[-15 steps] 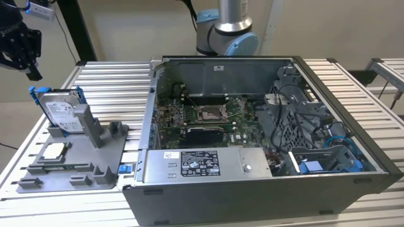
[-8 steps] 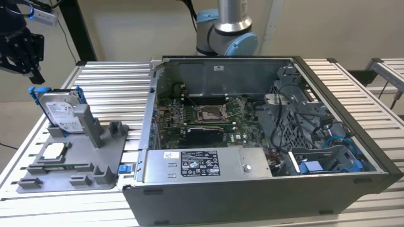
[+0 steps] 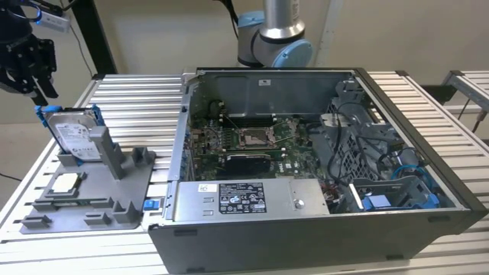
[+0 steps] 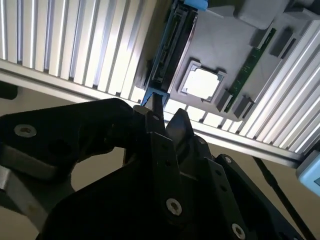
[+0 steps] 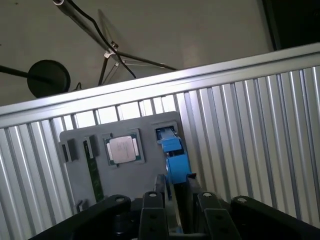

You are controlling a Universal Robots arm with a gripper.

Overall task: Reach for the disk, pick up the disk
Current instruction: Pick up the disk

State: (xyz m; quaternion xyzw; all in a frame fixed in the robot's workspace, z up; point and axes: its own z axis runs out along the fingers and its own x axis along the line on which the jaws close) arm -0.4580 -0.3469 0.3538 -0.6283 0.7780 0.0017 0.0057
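Note:
The disk (image 3: 73,134) stands on edge in a slot of the grey holder (image 3: 91,197) at the exterior view's left, its white label facing out and blue rail along its edges. In both wrist views I see it edge-on, as a dark strip with blue ends (image 4: 170,50) and as a blue rail (image 5: 172,152). My black gripper (image 3: 42,94) hangs just above the disk's top corner. Its fingers stand a little apart, and the blue upper edge runs into the gap between the fingertips (image 5: 161,186). The gripper (image 4: 166,111) holds nothing, and the disk rests in its slot.
A small square silver chip (image 3: 65,183) and a green memory stick (image 4: 255,55) lie in the same holder. The open computer case (image 3: 306,172) takes up the middle of the ribbed metal table (image 3: 137,97). The arm's base (image 3: 275,40) stands behind the case.

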